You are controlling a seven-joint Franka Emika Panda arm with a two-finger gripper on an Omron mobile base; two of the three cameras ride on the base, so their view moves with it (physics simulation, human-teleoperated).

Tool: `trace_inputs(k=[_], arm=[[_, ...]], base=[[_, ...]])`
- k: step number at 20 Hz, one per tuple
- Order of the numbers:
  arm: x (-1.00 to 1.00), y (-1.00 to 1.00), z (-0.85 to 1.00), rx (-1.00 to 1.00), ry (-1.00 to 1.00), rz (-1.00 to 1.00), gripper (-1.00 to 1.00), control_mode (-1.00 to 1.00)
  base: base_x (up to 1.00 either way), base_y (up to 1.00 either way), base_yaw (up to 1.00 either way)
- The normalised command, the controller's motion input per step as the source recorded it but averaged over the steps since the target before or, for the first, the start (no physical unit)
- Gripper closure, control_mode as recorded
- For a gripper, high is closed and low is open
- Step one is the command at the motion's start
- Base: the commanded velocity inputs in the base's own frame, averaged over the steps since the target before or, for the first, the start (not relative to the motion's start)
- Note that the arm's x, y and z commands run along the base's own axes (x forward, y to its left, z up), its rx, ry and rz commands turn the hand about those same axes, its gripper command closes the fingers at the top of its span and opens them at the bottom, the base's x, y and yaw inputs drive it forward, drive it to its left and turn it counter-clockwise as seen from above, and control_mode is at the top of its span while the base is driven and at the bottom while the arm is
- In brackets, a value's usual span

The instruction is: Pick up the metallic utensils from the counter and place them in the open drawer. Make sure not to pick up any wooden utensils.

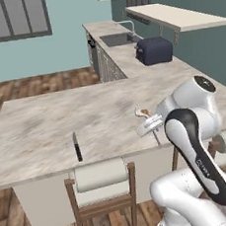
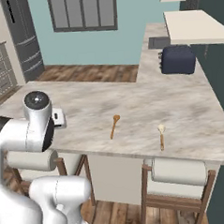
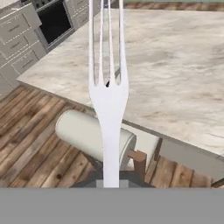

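My gripper [image 1: 147, 126] is shut on a pale silvery fork [image 3: 109, 99], one of the metallic utensils. It hangs over the near edge of the counter [image 1: 47, 127], and in the hand view the fork's tines point up across the counter [image 3: 175, 74]. The black-handled knife [image 1: 77, 149] lies flat near the counter's front edge, left of my gripper. An orange-brown wooden spoon [image 2: 114, 125] lies on the counter [image 2: 132, 108], to the right of my gripper [image 2: 58, 117]. A second spoon [image 2: 161, 135], with a pale head and a wooden handle, lies further right. The open drawer is out of view.
Wooden stools with cream cushions stand along the counter's near side [image 1: 99, 175] [image 2: 178, 171] [image 3: 94, 133]. A dark blue toaster [image 1: 153, 50] and a sink [image 1: 116, 39] sit on the far wall counter. Grey cabinet fronts and an oven [image 3: 52, 19] stand across the wooden floor.
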Motion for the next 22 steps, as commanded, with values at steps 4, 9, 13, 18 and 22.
trace_inputs(k=[4,9,13,18,22], arm=[[-0.63,-0.18,0.45,0.00,0.01,0.05,1.00,-1.00],[-0.07,-0.18,0.04,-0.01,0.36,-0.02,1.00,-1.00],[0.25,-0.12,-0.02,-0.05,0.60,0.00,1.00,-1.00],[0.00,0.00,-0.38,-0.13,0.32,0.00,1.00,-1.00],[-0.01,0.02,-0.66,-0.17,-0.02,0.00,1.00,-1.00]], base=[[0.00,0.00,0.00],[0.00,0.00,0.00],[0.00,0.00,0.00],[0.00,0.00,0.00],[0.00,0.00,0.00]])
